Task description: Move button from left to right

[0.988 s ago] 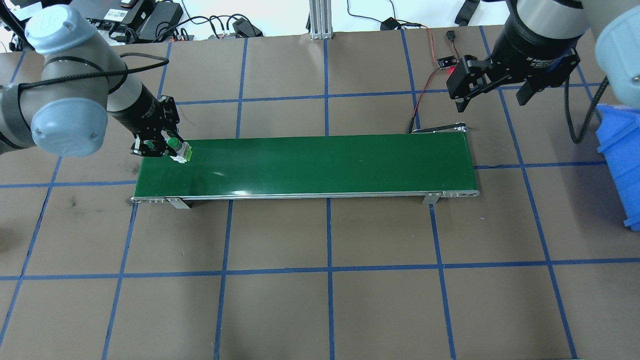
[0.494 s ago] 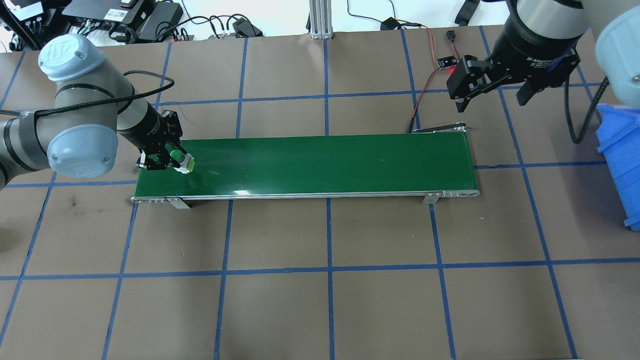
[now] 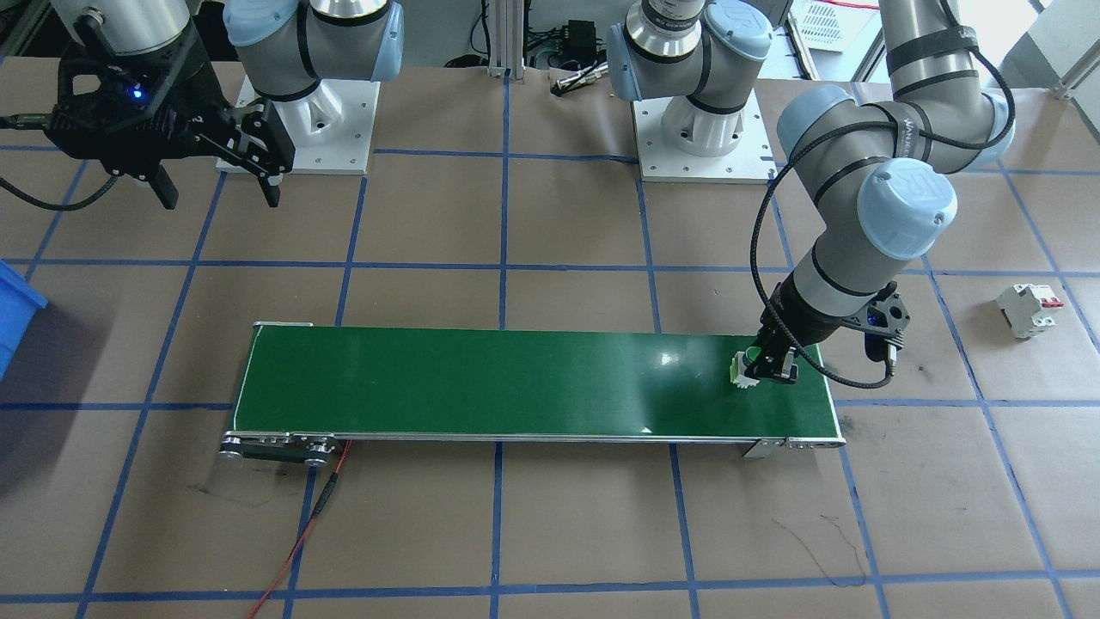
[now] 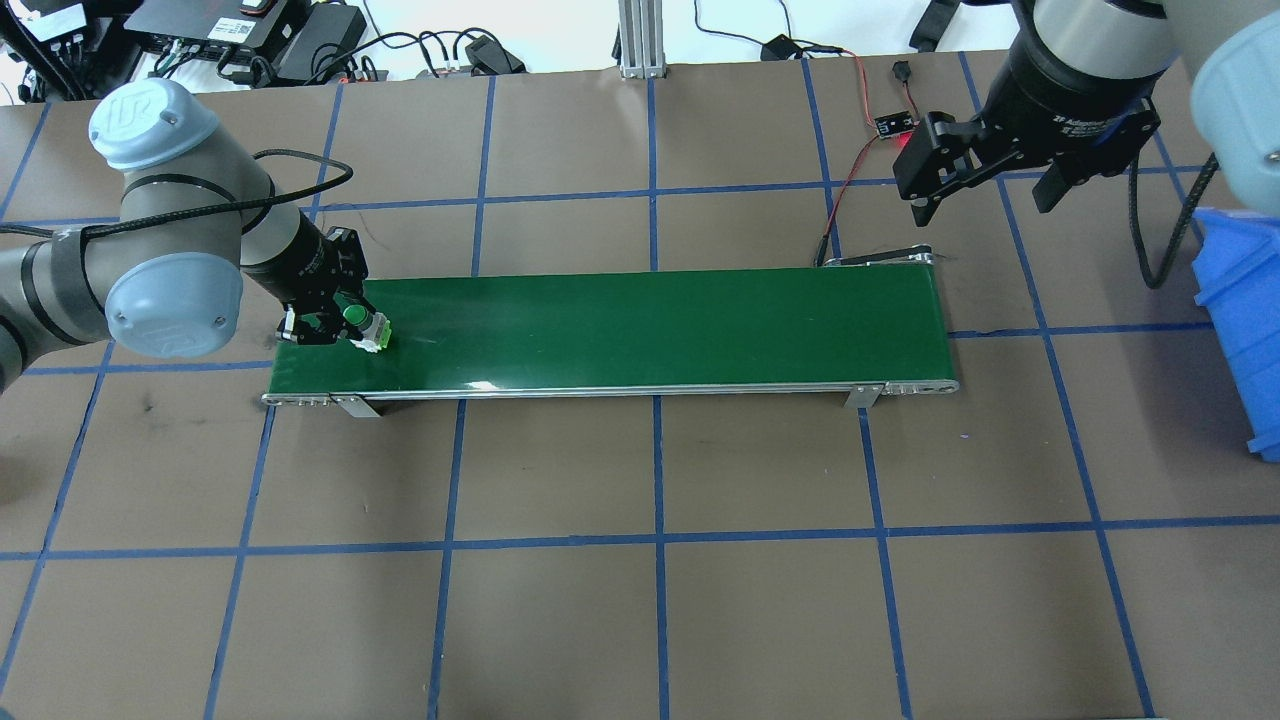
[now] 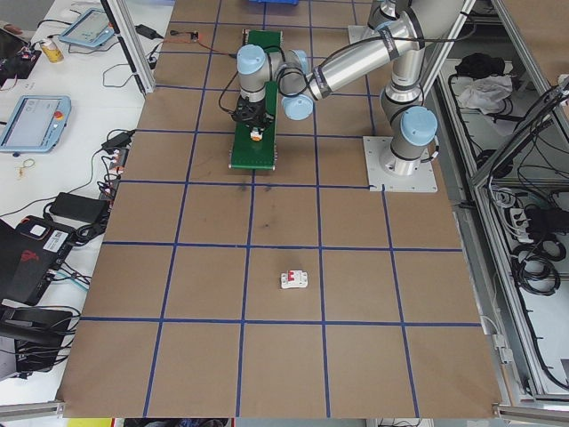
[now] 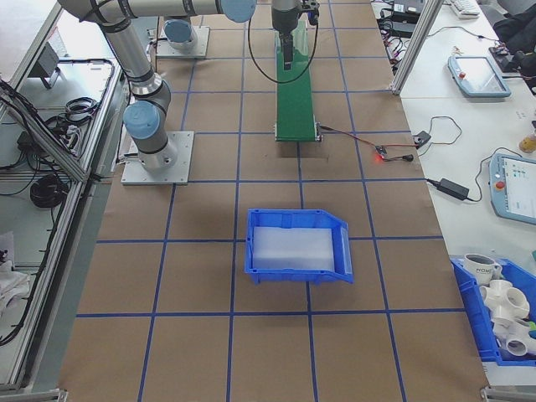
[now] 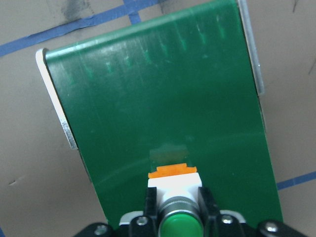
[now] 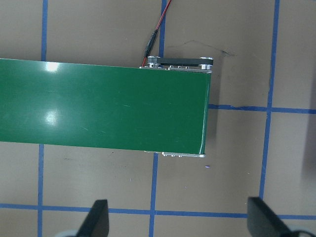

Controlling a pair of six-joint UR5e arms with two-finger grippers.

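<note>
While the left gripper [image 4: 335, 322] clamps its jaws on the button [image 4: 364, 327] (green cap up, orange-red side facing away from the wrist), the part sits low over the left end of the green conveyor belt [image 4: 640, 325], apparently just touching it. The right gripper [image 4: 985, 175] hangs beyond the belt's far right end, jaws wide apart and empty.

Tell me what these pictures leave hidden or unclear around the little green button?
- Whether the button touches the green belt: the left gripper hides its underside in every view.
- Left wrist view: the bottom edge cuts off the green cap.
- Both side views: the button is too small to make out.
- Right gripper: its fingertips show only partly in its wrist view.
</note>
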